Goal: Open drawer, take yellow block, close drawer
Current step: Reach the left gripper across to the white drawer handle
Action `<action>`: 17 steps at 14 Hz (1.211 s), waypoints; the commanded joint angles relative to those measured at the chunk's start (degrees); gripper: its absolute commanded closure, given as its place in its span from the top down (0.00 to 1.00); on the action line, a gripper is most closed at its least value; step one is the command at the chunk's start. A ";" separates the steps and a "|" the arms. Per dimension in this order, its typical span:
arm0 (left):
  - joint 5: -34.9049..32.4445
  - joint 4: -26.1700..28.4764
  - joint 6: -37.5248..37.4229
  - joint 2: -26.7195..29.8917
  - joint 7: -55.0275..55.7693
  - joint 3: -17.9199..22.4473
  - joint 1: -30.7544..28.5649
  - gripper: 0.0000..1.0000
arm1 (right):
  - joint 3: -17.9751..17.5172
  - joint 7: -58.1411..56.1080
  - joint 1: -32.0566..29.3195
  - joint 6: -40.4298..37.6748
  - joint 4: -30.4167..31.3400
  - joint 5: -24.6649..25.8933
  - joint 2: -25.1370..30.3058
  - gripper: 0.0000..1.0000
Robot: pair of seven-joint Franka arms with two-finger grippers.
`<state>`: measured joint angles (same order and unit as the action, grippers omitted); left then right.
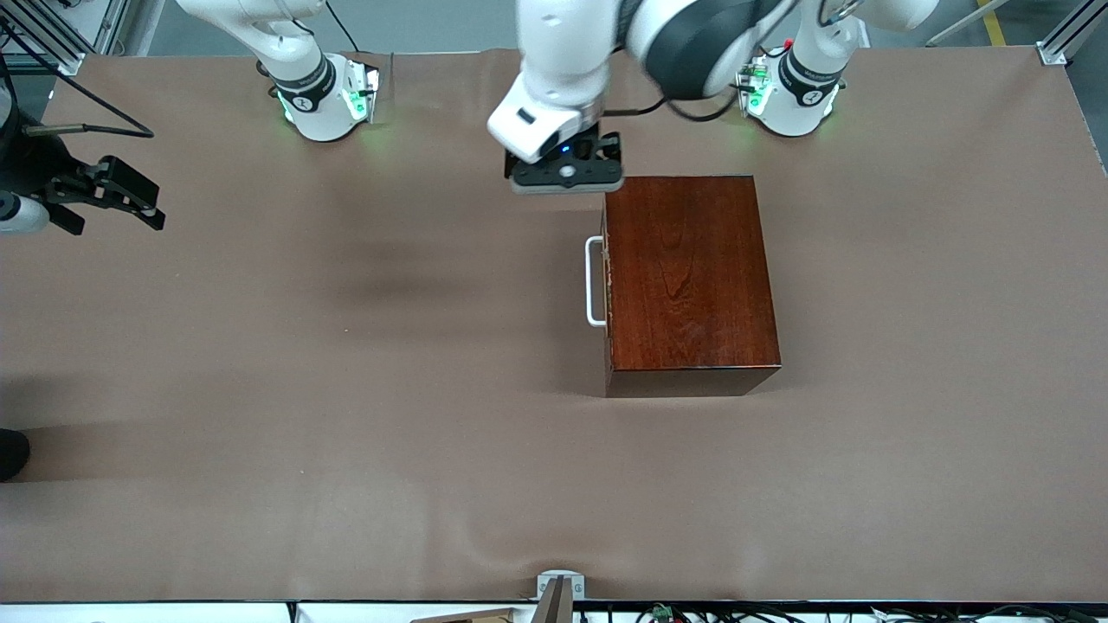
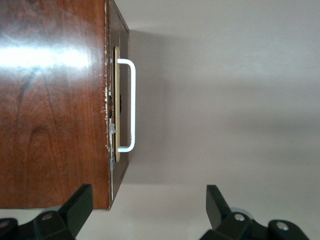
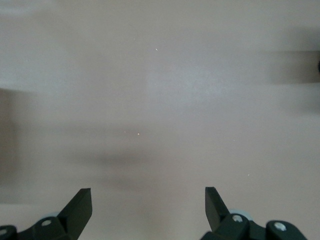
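The dark mahogany box (image 1: 688, 277) stands on the table with its drawer pushed in. The drawer's white U-shaped handle (image 1: 595, 281) faces the right arm's end of the table. The box (image 2: 50, 125) and the handle (image 2: 131, 105) also show in the left wrist view. The yellow block is hidden. My left gripper (image 1: 567, 177) hangs open and empty over the table, at the box's handle-side corner nearest the robots' bases; in its wrist view (image 2: 149, 200) the box's corner lies between its fingers. My right gripper (image 1: 130, 199) is open and empty over the table at the right arm's end (image 3: 148, 200).
The brown table cover (image 1: 346, 389) spreads around the box. A small metal bracket (image 1: 560, 588) sits at the table edge nearest the front camera. The two arm bases (image 1: 325, 99) stand along the edge farthest from the front camera.
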<state>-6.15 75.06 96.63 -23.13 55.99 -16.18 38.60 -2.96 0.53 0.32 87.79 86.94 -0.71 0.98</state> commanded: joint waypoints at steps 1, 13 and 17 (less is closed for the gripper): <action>-4.30 -2.29 -0.65 -5.06 1.58 1.15 3.05 1.00 | 0.06 0.79 0.12 -0.52 -0.19 0.10 0.43 1.00; -9.32 -2.47 3.65 -15.97 -4.56 9.06 9.65 1.00 | 0.06 0.79 0.21 -0.17 -0.19 0.10 0.43 1.00; -9.32 -2.29 5.24 -16.77 -8.34 10.03 9.56 1.00 | 0.06 0.79 0.12 -0.17 -0.19 0.10 0.43 1.00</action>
<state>-14.17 74.26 101.61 -38.91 49.40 -6.87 47.58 -2.98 0.53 0.32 87.81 86.93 -0.71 0.98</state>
